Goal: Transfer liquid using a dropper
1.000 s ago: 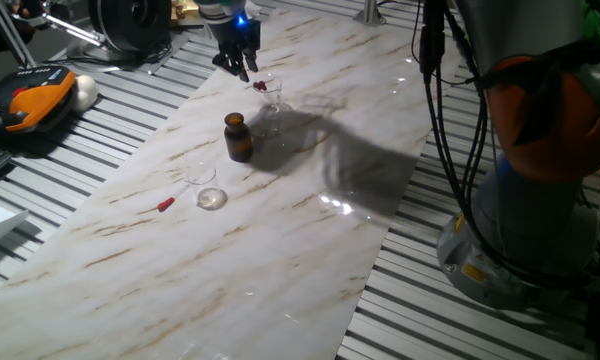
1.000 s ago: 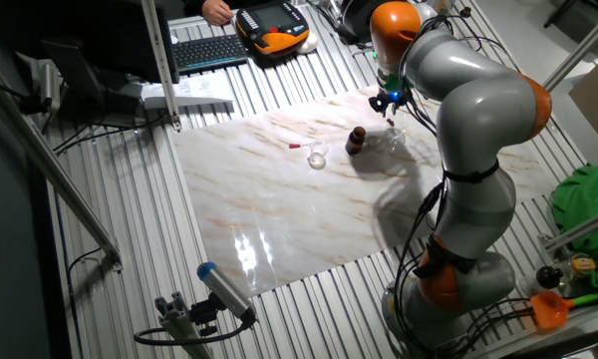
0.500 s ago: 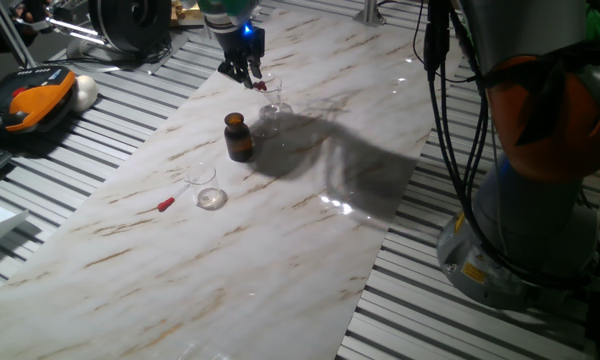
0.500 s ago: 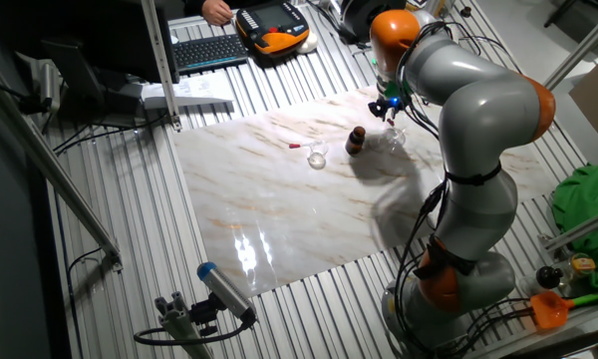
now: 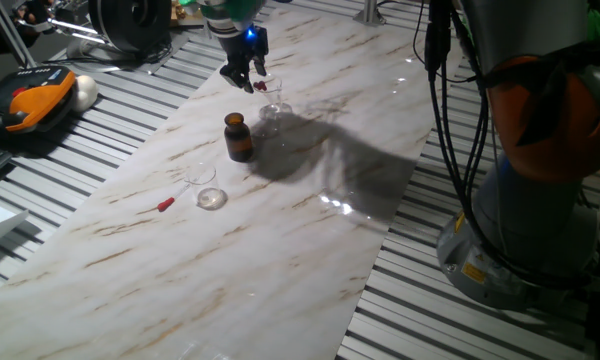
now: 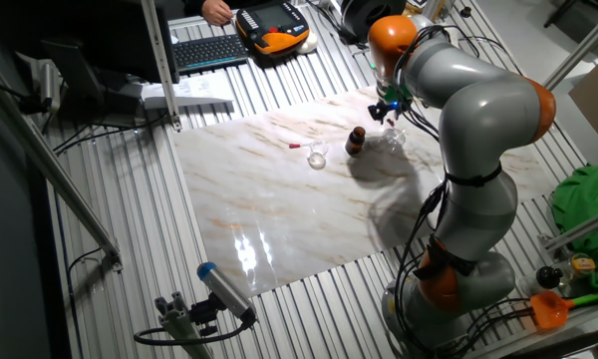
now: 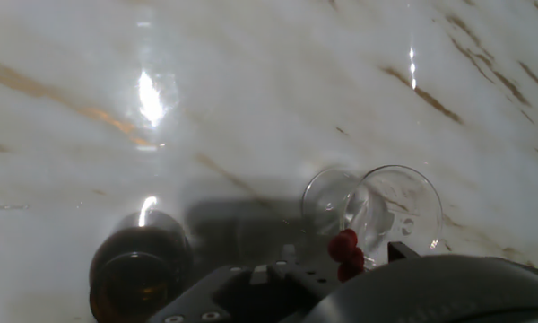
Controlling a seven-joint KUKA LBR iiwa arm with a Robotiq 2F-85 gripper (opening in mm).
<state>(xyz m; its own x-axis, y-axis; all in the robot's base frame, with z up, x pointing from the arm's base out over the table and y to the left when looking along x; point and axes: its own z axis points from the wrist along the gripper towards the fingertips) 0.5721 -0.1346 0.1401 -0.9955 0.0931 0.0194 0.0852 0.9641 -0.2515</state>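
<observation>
Amber: 1 bottle (image 5: 239,137); clear: 2 glasses (image 5: 210,197)

No legible text, label or number — not on anything.

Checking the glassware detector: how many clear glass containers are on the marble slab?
2. One clear glass sits by the gripper, just beyond the brown bottle. The other glass sits nearer, beside a red-tipped dropper. None seems hidden.

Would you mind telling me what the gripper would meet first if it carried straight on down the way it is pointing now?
Most likely the clear glass with the red-topped dropper standing in it: the gripper hangs just above its rim. The brown bottle stands off to one side. Depth is hard to judge.
</observation>
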